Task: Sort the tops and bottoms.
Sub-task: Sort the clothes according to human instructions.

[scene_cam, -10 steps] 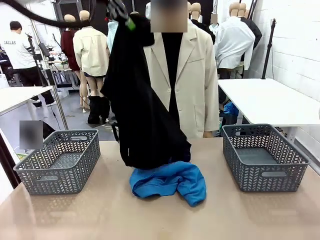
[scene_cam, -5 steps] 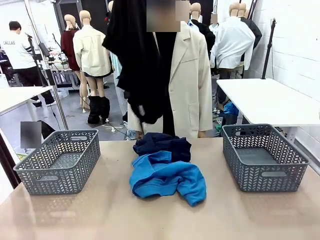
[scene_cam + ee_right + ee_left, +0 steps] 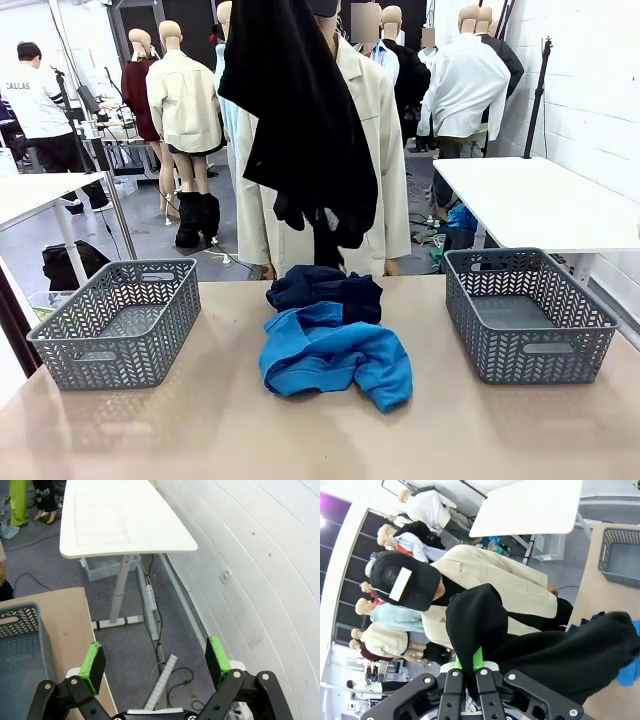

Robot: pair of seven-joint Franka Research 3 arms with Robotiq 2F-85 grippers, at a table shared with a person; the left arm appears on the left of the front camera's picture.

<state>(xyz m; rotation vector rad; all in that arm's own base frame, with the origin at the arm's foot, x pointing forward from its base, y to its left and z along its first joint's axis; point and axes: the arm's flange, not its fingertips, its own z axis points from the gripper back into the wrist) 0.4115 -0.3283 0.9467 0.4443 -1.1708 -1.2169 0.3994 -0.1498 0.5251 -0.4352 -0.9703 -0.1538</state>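
**Black garment hangs high from the left pincer, above the heap**

Looking across the tan table (image 3: 200,430), I see a grey lattice basket near each end: the left basket (image 3: 120,320) and the right basket (image 3: 530,315). Between them, mid-table, the bright blue top (image 3: 335,360) lies crumpled. A dark navy pile (image 3: 325,290) touches its far edge.

A person in a beige jacket (image 3: 385,150) stands at the far side. The black garment (image 3: 300,120) hangs in front of them and hides much of the jacket. Its lowest folds dangle above the navy pile without touching it.

From the left wrist, the left gripper (image 3: 472,667) is clenched on a fold of that black garment. A green pad (image 3: 478,659) shows against the cloth right at the fingertips. The rest of the garment droops away from the jaws, with the person's black cap (image 3: 405,582) beyond it.

The right gripper (image 3: 155,657) has its jaws spread wide and grasps nothing. It hangs past the table's edge by a corner of the right basket, over grey floor. A white side table (image 3: 125,520) and a white brick wall (image 3: 260,555) are nearby, and it is well apart from every garment.
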